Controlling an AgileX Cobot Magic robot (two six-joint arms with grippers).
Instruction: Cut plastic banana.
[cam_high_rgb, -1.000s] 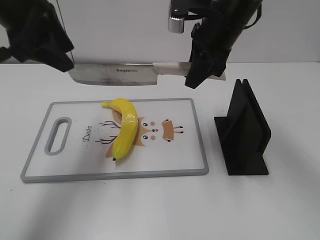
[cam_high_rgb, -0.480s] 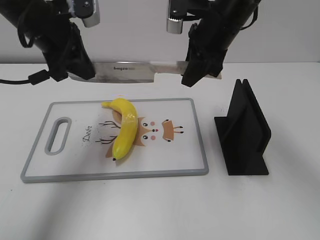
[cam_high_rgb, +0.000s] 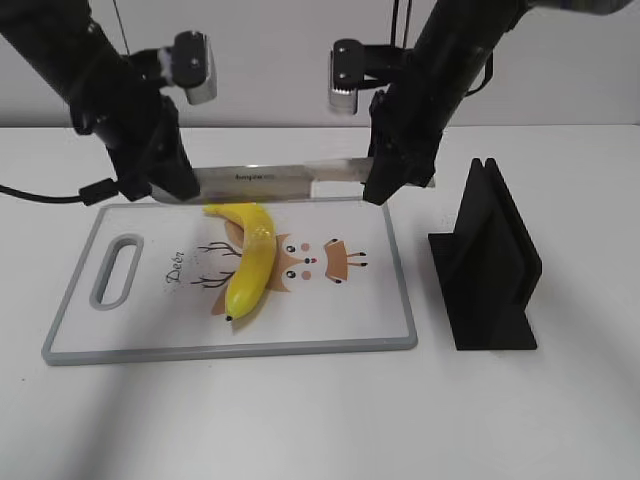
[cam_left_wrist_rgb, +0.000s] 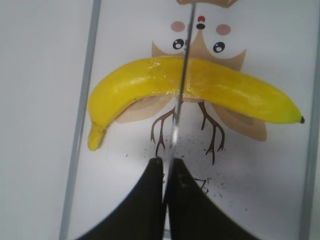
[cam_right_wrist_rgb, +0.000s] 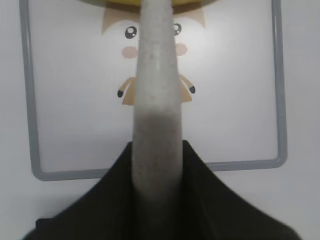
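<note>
White tabletop (cam_high_rgb: 300, 420) fills the lower frame of the exterior view, bearing a grey-rimmed cutting board (cam_high_rgb: 404, 300) with a printed cartoon deer at centre and a black slotted stand (cam_high_rgb: 487, 270) at right, apart from the board. Both black arms descend at a slant from the upper corners toward the centre. The left gripper (cam_high_rgb: 172, 185), upper left, is closed on the far tip of a steel cleaver blade (cam_high_rgb: 270, 180); its fingers (cam_left_wrist_rgb: 150, 200) pinch the thin blade edge from both sides in the left wrist view. The right gripper (cam_high_rgb: 390, 185), upper centre-right, is clamped around the pale knife handle (cam_right_wrist_rgb: 156, 100), which runs up the middle of the right wrist view between the dark jaws. The cleaver spans horizontally between the two grippers, above the board's far edge. The plastic banana (cam_high_rgb: 250, 260) lies on the board left of centre, stem toward the far edge, dark tip toward the near edge. In the left wrist view the blade crosses the banana's middle; whether it touches cannot be told.
</note>
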